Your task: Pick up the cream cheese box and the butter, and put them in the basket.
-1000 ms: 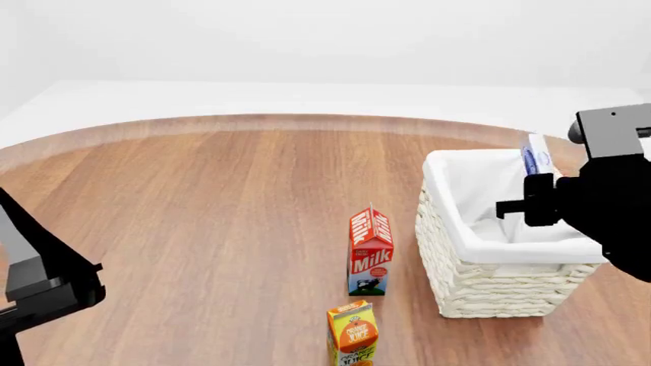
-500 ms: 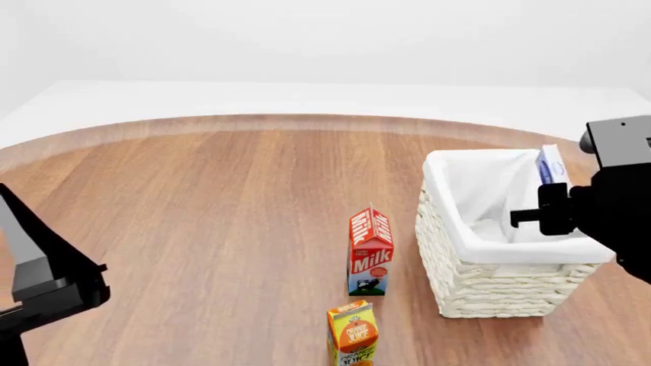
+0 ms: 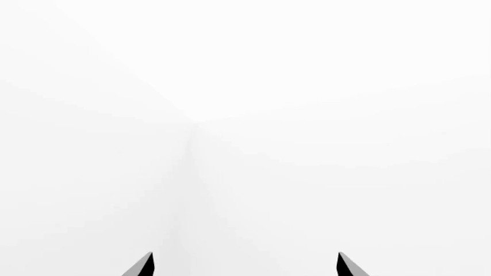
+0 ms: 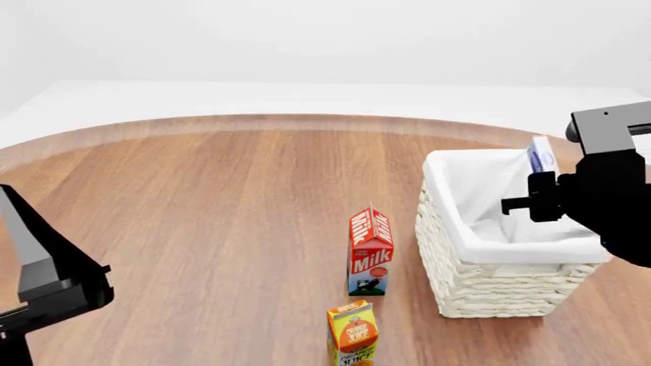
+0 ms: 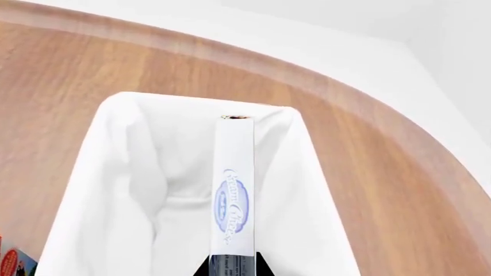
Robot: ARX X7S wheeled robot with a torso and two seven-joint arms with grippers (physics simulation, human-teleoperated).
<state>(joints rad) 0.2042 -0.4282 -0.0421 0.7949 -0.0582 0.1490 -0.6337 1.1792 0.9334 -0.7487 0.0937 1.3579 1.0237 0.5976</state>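
My right gripper [image 5: 233, 265] is shut on the cream cheese box [image 5: 233, 190], a thin white box with blue lettering, held edge-on above the basket [image 5: 115, 172]. In the head view the box [image 4: 540, 157] sticks up over the far right rim of the white wicker basket [image 4: 478, 286], its lower part hidden behind the black right gripper. The basket's cloth-lined inside shows no other item. The butter is not in view. My left gripper [image 3: 244, 265] is open and empty, facing blank white; its arm sits at the lower left in the head view [image 4: 51, 282].
A red milk carton [image 4: 370, 252] stands just left of the basket on the wooden table [image 4: 203, 198]. An orange juice carton [image 4: 353, 332] stands in front of it near the view's lower edge.
The right arm with the cream cheese box shifted slightly right, then back left and up a little, staying over the basket. The left arm edged slightly right.
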